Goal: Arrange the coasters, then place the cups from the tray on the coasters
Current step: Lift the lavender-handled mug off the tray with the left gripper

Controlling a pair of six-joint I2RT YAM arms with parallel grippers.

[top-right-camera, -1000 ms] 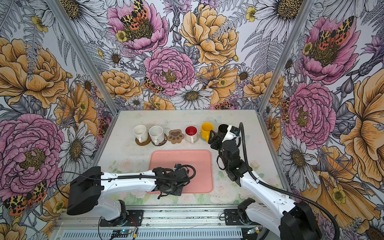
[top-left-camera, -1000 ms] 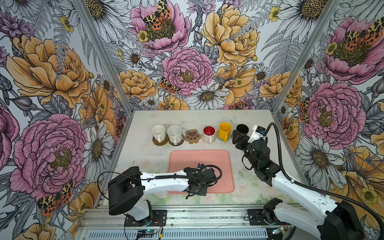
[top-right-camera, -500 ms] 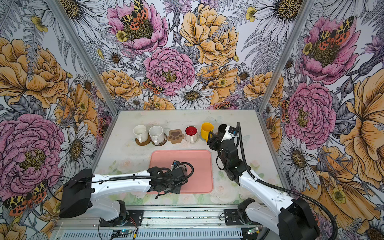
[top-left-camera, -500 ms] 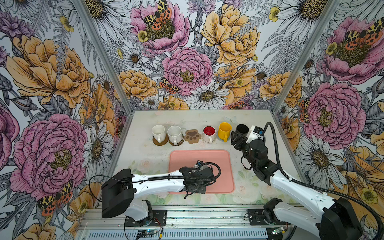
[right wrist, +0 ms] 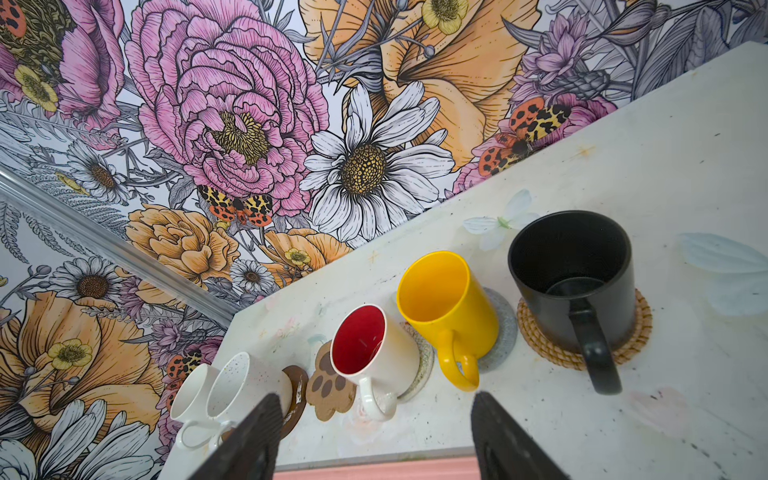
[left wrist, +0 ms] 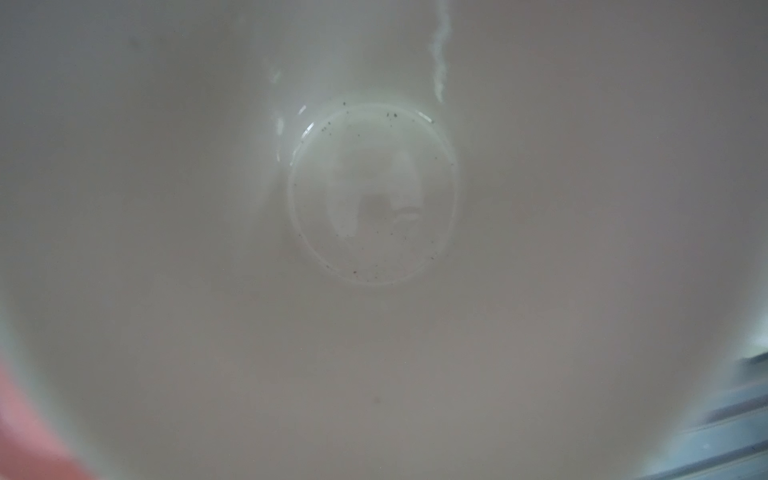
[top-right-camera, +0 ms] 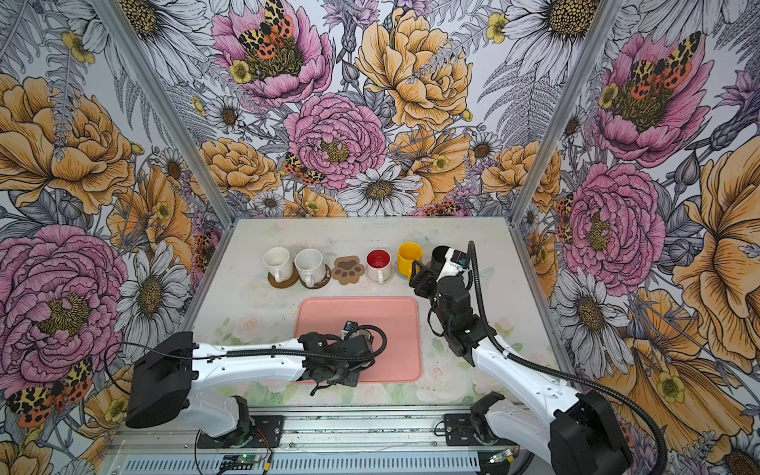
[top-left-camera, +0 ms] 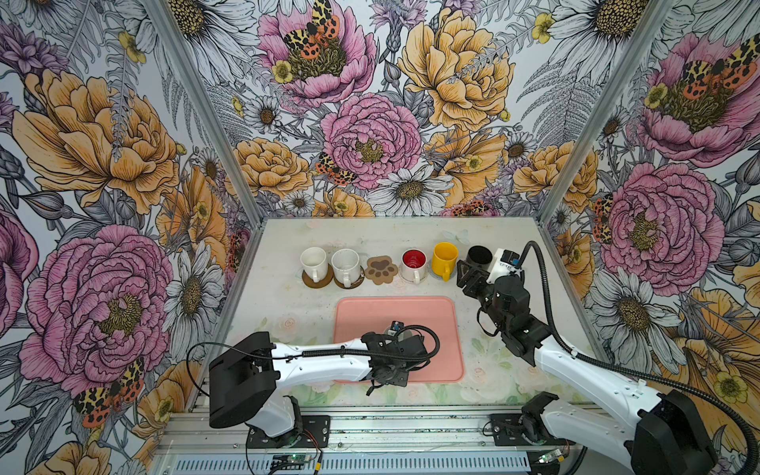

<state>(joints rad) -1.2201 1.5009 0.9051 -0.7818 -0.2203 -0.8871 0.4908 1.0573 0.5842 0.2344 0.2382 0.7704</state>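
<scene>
Five cups stand on coasters in a far row: white (top-left-camera: 313, 262), speckled (top-left-camera: 345, 265), red-inside (top-left-camera: 413, 263), yellow (top-left-camera: 444, 257) and black (top-left-camera: 479, 256). Between them the paw coaster (top-left-camera: 381, 269) lies bare. My left gripper (top-left-camera: 397, 344) points down over the pink tray (top-left-camera: 362, 312). It is shut, apparently on a cup with a white inside (left wrist: 374, 195) that fills the left wrist view; its fingers are hidden. In front of the yellow and black cups my right gripper (top-left-camera: 468, 273) hovers open, holding nothing, as the right wrist view confirms (right wrist: 374, 397).
Floral walls close the table on three sides. Close behind the right gripper is the black cup. A metal rail (top-left-camera: 370, 427) runs along the front edge, with both arm bases on it. A strip of bare tabletop (top-left-camera: 288, 304) lies between the cup row and the tray.
The left arm has shifted slightly over the tray, its shoulder turning a little. The right gripper has edged a touch to the left and stays open.
</scene>
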